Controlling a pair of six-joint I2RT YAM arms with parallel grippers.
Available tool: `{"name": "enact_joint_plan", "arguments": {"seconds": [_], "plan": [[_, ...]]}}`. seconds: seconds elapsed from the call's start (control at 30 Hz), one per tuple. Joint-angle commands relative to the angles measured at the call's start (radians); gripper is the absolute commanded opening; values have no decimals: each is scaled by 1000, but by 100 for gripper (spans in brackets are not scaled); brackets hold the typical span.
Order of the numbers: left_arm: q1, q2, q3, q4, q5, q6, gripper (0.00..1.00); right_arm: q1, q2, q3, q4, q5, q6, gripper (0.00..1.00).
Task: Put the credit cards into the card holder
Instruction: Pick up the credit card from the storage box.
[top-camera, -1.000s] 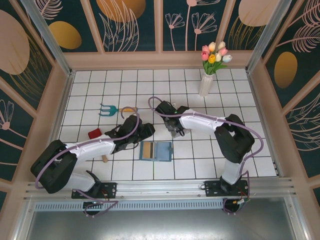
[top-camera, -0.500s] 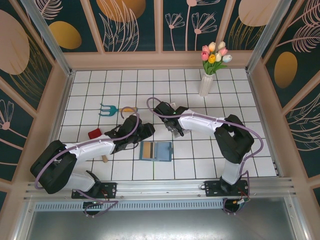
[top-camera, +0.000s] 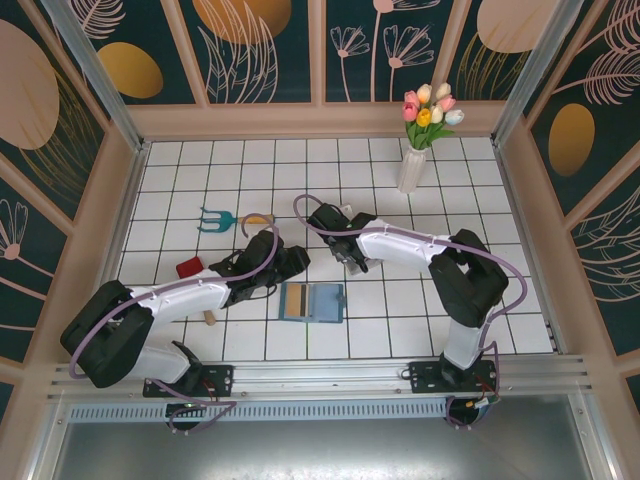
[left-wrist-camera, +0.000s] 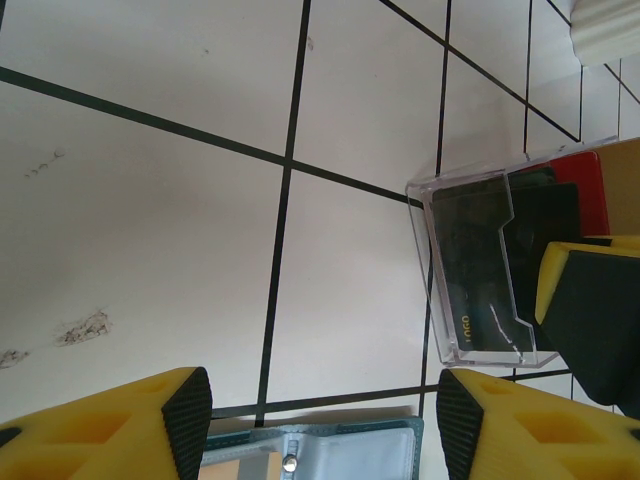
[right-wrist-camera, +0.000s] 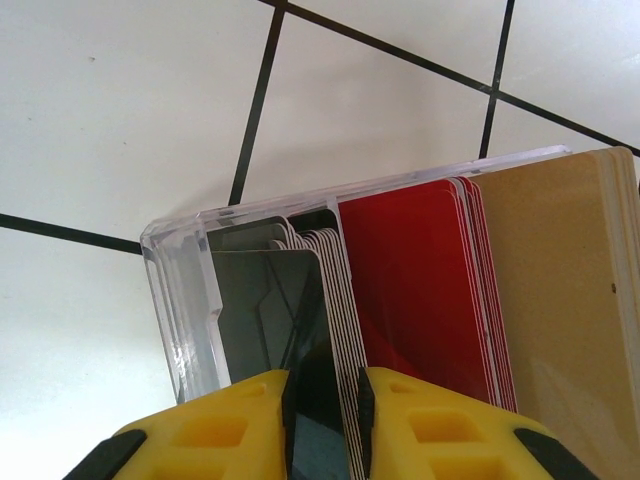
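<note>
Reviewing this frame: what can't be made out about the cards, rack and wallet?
Right wrist: the right gripper hides the dark card's lower end; grip unclear.
Left wrist: card holder cut off by the bottom edge; slots mostly unseen.
Top external: right arm covers the clear rack; cards too small to count.

The rack (right-wrist-camera: 182, 300) is clear glossy plastic, the cards (right-wrist-camera: 410, 290) smooth plastic.

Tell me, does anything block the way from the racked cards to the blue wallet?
Nothing visible does: bare tile lies between the clear rack and the open card holder. The left gripper hovers open near it.
</note>
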Motion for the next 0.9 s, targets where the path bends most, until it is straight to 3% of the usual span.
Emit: {"name": "enact_joint_plan", "arguments": {"seconds": [0.0,0.6,0.87], "plan": [[-3,-5,-9,8,4,-4,63,-3,-37,25,-57,50,2,26],[-2,5,-6,8,6,-1,63,-5,-54,37,-74,66,-1,18],[-3,-6,1,-6,-4,3,63,-3,-122,61,-98,-26,34,14]]}}
